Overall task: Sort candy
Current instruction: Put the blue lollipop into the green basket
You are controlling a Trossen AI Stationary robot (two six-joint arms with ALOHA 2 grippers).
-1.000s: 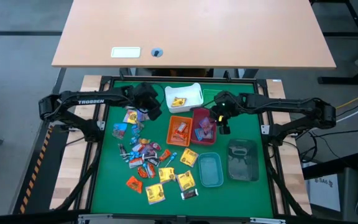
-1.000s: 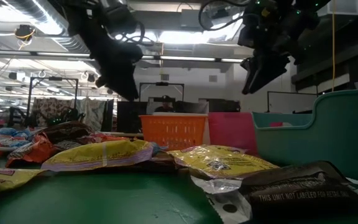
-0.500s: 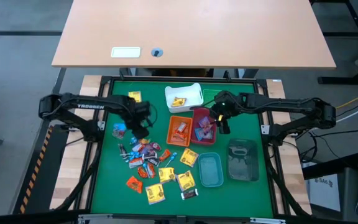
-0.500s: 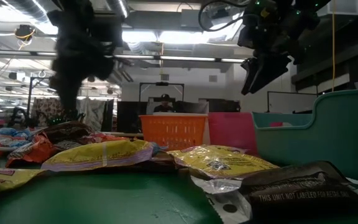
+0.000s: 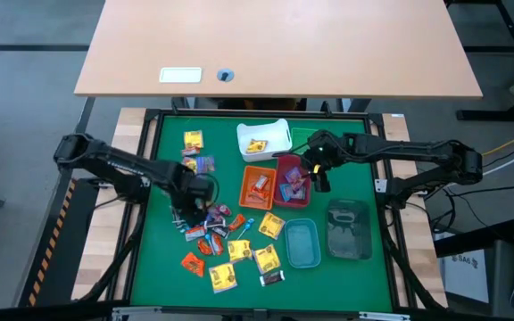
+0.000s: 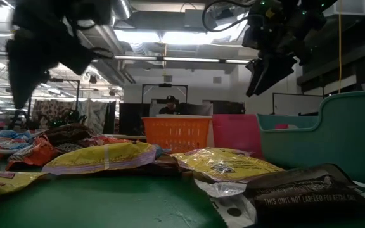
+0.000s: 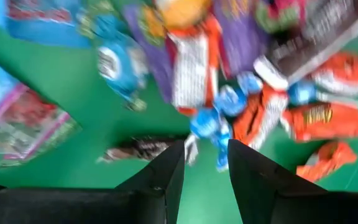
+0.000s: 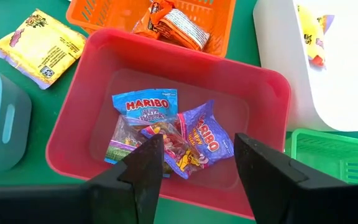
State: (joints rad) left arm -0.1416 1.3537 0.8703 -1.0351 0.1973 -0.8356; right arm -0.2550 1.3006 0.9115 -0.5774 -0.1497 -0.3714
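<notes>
We judge the candy (image 5: 211, 234) light, crinkly and slippery, best pinched mid-wrapper, as the left gripper (image 7: 205, 163), part-open and empty, hovers above it and the right gripper (image 8: 197, 163) stands wide and empty over the red bin (image 8: 73, 118).

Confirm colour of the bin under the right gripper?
Red bin; clearest in the right wrist view, below the open right gripper.

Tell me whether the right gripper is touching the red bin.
Apart. The low view shows the right gripper hanging well above the red bin, with open air between them.
</notes>
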